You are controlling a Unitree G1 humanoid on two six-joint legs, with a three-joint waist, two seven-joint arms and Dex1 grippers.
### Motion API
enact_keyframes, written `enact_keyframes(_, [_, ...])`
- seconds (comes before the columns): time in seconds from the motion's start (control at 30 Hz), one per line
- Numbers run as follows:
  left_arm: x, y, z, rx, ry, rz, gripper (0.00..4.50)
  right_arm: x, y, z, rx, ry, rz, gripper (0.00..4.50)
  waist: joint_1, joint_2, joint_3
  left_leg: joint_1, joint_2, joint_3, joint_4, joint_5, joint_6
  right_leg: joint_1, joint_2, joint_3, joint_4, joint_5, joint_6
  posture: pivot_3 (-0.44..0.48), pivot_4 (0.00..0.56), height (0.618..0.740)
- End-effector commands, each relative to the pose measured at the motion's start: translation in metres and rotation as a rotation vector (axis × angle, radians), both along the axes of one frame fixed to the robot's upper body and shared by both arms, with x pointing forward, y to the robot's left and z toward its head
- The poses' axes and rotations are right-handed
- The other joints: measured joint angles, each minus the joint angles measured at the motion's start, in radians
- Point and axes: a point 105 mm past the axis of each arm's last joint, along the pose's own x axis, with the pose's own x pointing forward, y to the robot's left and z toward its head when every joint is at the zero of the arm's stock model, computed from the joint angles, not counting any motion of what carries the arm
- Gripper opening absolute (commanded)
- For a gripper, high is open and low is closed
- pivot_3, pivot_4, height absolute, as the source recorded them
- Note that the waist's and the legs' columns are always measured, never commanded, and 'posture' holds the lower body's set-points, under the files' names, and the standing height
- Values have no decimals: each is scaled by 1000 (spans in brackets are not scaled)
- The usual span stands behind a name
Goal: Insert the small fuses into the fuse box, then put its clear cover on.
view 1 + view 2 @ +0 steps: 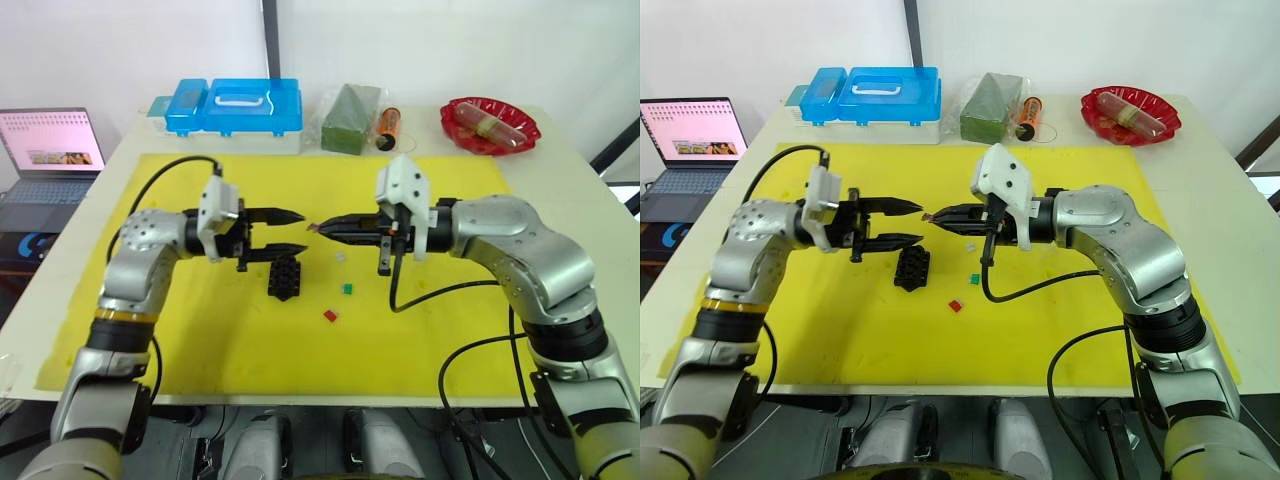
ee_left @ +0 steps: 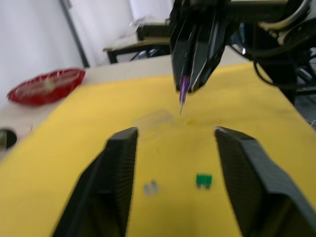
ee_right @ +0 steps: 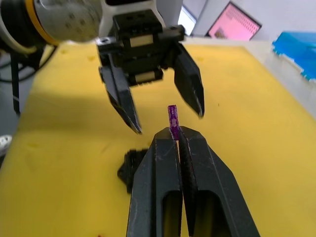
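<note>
Right wrist view, item one: your right gripper (image 3: 174,134) is pinched closed on a purple fuse (image 3: 172,121), which stands up past the fingertips, held above the mat and not yet at any slot. Item two: your left gripper (image 1: 284,232) faces it, just beside the fuse tip, jaws spread wide and holding nothing. Item three: the fuse box (image 1: 285,276) sits on the yellow mat (image 1: 420,340) just below and between the two grippers; whether any of its slots are filled cannot be told. Item four, loose fuses on the mat: a green fuse (image 1: 347,289) and a red fuse (image 1: 330,315) to the right of the box, and a pale grey fuse (image 2: 150,187) near the green one. Item five: the clear cover (image 2: 154,120) lies flat on the mat beyond those fuses, apart from the box. Item six, back of the table: a blue case (image 1: 234,107), a green block (image 1: 350,118) and a red dish (image 1: 490,125); a laptop (image 1: 50,150) stands off to the left. Progress, as you may judge it: early, one fuse in hand, three on the mat, cover not fitted. Remaining: seat all fuses, then fit the cover.
</note>
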Motion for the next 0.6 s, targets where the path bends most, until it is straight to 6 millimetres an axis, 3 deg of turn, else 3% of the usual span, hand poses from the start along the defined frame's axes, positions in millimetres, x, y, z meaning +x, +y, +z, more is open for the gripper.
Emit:
enact_keyframes(0.03, [-14,14,1,-24,-16,89,4092,-5,9,4,-50,-26,6,0,3,0,0,0,0,0,0,0,0,0,0,0,0,0,0,0,150,740])
enact_keyframes(0.07, [-19,18,-4,-31,0,126,4459,-5,11,1,-75,-18,1,0,2,0,0,0,0,0,0,0,0,0,0,0,0,0,0,0,150,740])
enact_keyframes(0.4, [-64,33,-41,-92,72,385,4459,0,45,1,-104,32,-31,0,0,1,0,0,-2,0,-3,0,-2,-1,-9,-1,-1,-2,-5,0,150,740])
enact_keyframes(0.6, [-69,29,-62,-115,64,455,4459,-5,54,-6,-210,180,-47,0,6,2,1,-1,-3,1,-4,-1,-4,-2,-12,-1,-1,-3,-6,0,150,740])
